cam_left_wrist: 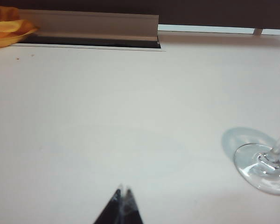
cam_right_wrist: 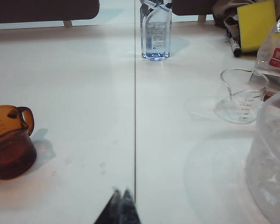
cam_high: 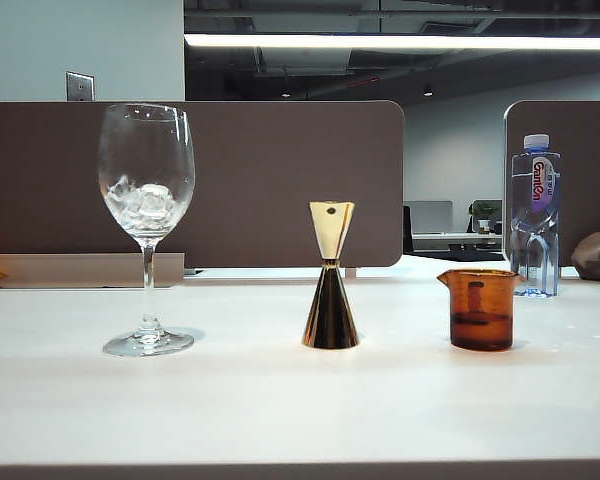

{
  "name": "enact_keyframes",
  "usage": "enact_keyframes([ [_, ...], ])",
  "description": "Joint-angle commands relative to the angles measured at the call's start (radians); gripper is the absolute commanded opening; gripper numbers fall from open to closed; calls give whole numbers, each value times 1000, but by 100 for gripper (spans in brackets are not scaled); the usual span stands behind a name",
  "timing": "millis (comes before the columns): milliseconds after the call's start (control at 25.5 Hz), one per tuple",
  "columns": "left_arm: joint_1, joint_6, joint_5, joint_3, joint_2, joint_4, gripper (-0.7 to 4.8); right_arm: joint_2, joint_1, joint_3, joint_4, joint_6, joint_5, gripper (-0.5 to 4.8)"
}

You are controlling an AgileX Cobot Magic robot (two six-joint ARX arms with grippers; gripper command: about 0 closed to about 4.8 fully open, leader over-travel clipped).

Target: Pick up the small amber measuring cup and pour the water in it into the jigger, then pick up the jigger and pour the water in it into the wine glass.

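Both grippers, left [cam_left_wrist: 122, 192] and right [cam_right_wrist: 122, 193], were closed and empty, back from the untouched amber measuring cup [cam_right_wrist: 10, 141], since nothing was started.

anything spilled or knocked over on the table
Nothing is knocked over: the wine glass, jigger and amber cup stand upright. A few small droplets lie on the table near the cup.

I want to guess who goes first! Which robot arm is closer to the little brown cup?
Probably the right. The small amber measuring cup shows near the right gripper in its wrist view; the left gripper sees only the wine glass. Both look shut and empty.
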Motion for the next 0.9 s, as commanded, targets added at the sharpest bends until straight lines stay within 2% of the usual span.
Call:
enact_keyframes([
  [39, 0, 3, 7, 1, 1, -3, -2, 0, 0, -7, 6, 3, 1, -5],
  [747, -6, 3, 7, 10, 14, -7, -2, 0, 0, -7, 6, 3, 1, -5],
  [904, -30, 3, 5, 84, 92, -90, -2, 0, 0, -7, 6, 3, 1, -5],
])
